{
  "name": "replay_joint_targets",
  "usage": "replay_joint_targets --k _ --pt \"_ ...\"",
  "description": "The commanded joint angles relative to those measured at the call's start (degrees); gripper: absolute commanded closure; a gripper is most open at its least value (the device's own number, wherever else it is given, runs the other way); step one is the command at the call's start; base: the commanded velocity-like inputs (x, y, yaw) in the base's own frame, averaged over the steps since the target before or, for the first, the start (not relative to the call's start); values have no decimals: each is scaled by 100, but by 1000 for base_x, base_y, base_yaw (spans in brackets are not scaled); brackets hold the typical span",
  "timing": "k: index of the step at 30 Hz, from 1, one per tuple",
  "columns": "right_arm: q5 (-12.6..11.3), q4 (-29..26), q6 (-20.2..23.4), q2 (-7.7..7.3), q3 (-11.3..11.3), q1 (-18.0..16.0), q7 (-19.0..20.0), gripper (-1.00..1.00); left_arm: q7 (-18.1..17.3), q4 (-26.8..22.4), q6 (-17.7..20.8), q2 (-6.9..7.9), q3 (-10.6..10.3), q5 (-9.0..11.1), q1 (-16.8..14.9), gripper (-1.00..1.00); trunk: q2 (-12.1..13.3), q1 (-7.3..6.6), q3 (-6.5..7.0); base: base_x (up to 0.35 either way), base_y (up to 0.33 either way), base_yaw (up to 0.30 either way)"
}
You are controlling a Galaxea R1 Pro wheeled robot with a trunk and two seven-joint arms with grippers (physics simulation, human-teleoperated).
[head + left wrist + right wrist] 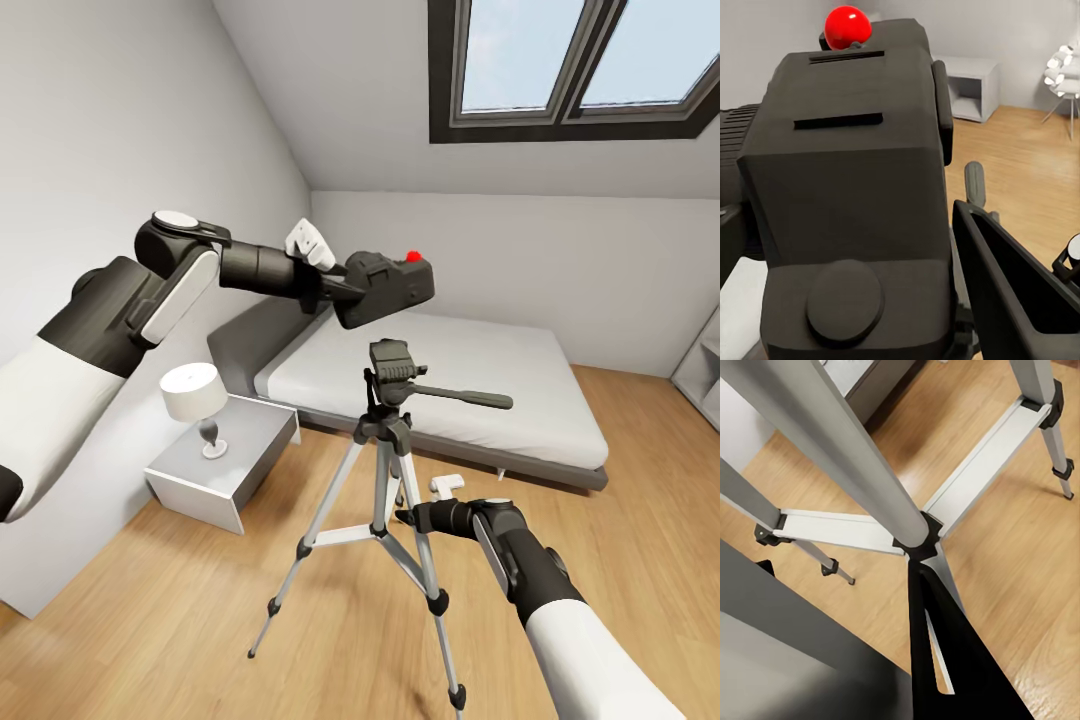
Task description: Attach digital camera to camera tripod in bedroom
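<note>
Digital camera (385, 288): held in the air by left gripper (335, 283), just above and slightly left of the tripod head; red dot (412, 256) on top, body tilted, right end higher.
Left gripper: closed on the camera; left wrist view has the camera body (851, 202) filling the space between the fingers, one dark finger (1009, 289) alongside it.
Camera tripod (385, 470): standing on the wood floor (150, 610) in front of the bed (450, 375), legs spread, head (390, 362) upright, long handle (465, 398) pointing toward robot's right.
Right gripper (405, 517): at the tripod's centre column, around the level of the leg braces. Right wrist view looks down the column (855, 465) to the brace hub (921, 544). Cannot tell if it's clamped or just beside the column.
Gap: camera not yet on the head, clear air between them.
Step (my read): align, then lower camera onto the mount plate.
Risk 1: camera is offset left of the head; lowering without centring would land it on the edge and it won't seat.
Risk 2: pushing down off-axis could tip the light tripod, more so if the right gripper isn't actually bracing it.
Risk 3: camera base hidden in all views, so the last bit of alignment is blind.
Risk 4: handle sticks out right; a swing that way could knock it.
Nearby: nightstand (220, 465) with lamp (195, 395) to the left, well clear.
</note>
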Motion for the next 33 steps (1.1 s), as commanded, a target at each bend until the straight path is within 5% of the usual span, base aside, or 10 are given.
replay_joint_targets --k 1,22,24,33 --pt "94 28 13 1 -13 -2 62 100 4 -9 24 7 -12 44 -11 100 -11 5 -15 0 0 0" --pt "97 29 9 2 -12 -2 59 100 -393 65 -7 2 -75 -7 -11 100 -11 5 -15 0 0 0" --pt "256 122 8 2 -12 -2 59 100 -392 69 -9 1 -100 -5 -11 100 -11 5 -15 0 0 0" --pt "252 122 11 1 -12 -2 59 100 -390 227 -503 -32 -568 39 1 100 -11 5 -15 0 0 0"
